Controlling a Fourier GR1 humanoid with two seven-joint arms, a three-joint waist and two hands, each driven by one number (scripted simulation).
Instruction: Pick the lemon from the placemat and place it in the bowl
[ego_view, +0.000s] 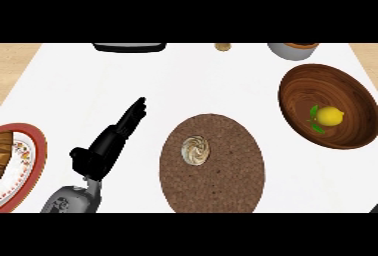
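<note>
Head view: lemon lies inside the bowl.

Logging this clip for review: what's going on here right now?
The lemon already lies inside the wooden bowl at the right of the counter, and no hand touches it. The robot's left hand is open, fingers straight, left of the round brown placemat. A small swirled cream-coloured item sits on the placemat. A red-rimmed plate lies at the left edge. The right hand does not show.
</note>
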